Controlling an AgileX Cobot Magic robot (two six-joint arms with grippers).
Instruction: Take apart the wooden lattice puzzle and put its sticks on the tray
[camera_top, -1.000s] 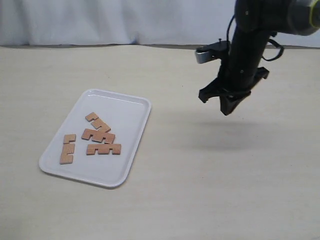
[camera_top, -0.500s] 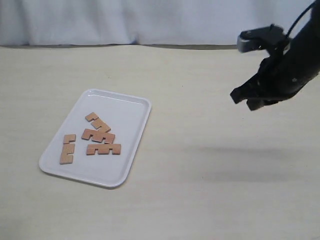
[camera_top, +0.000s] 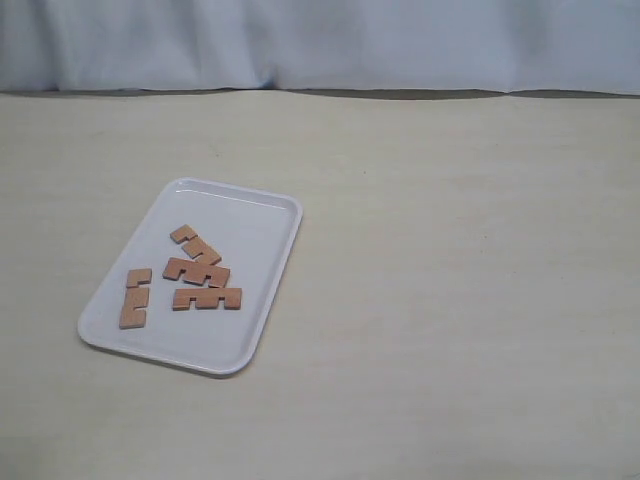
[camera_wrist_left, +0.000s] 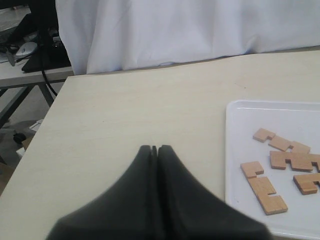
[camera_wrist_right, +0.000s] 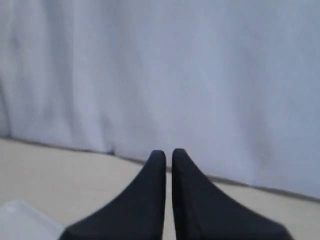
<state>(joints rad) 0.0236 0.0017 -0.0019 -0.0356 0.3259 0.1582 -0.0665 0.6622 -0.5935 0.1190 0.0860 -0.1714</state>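
Note:
The white tray (camera_top: 262, 300) lies on the left of the table in the exterior view. Four orange-brown notched sticks rest flat on it: one apart at the left (camera_top: 135, 297), three close together (camera_top: 207, 298) near the middle. No assembled lattice puzzle shows anywhere. Neither arm appears in the exterior view. In the left wrist view my left gripper (camera_wrist_left: 154, 148) is shut and empty above bare table, beside the tray (camera_wrist_left: 240, 130) and its sticks (camera_wrist_left: 287, 160). My right gripper (camera_wrist_right: 168, 152) is shut and empty, held high facing the curtain, with a tray corner (camera_wrist_right: 20, 220) below.
A white curtain (camera_top: 320, 40) hangs along the table's far edge. The left wrist view shows the table's side edge (camera_wrist_left: 47, 115) and beyond it a desk with cables (camera_wrist_left: 25, 50).
The right arm has swung away to the right and risen out of the exterior view. The tray and the sticks have not moved.

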